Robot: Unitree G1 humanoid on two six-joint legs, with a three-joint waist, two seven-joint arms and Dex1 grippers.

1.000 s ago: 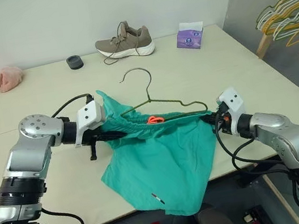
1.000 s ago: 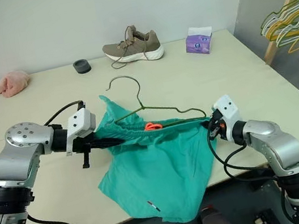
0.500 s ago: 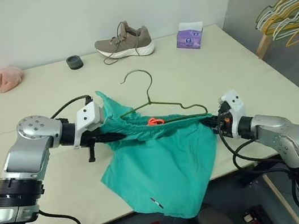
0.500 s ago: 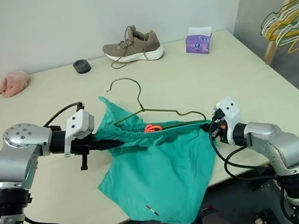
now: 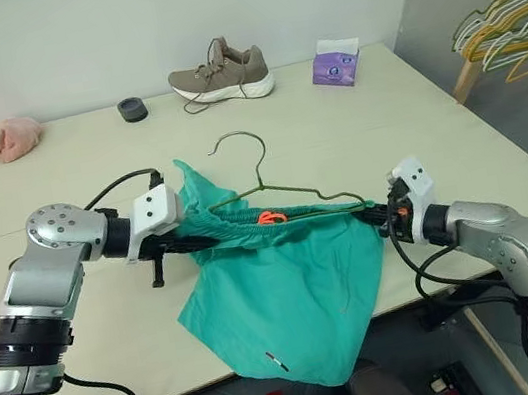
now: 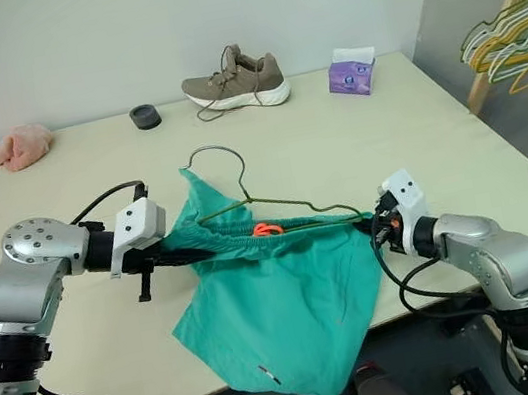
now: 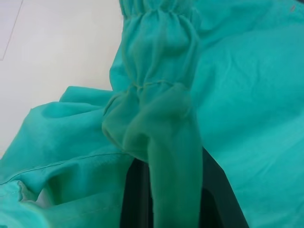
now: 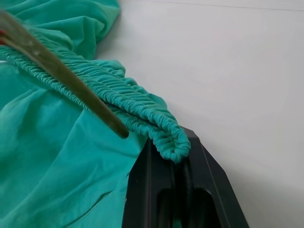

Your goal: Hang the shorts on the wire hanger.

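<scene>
Stretching the shorts by the waistband, left gripper and right gripper remain clenched on it near the tabletop's front edge; wire hanger has shifted slightly, threading incomplete.

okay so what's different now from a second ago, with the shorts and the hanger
Very little. The wire hanger has tipped slightly, its hook now a touch further left over the table. The left gripper and right gripper remain shut on the two ends of the shorts' waistband, holding it stretched with the legs hanging off the table edge. Nothing was released or newly grasped.
</scene>
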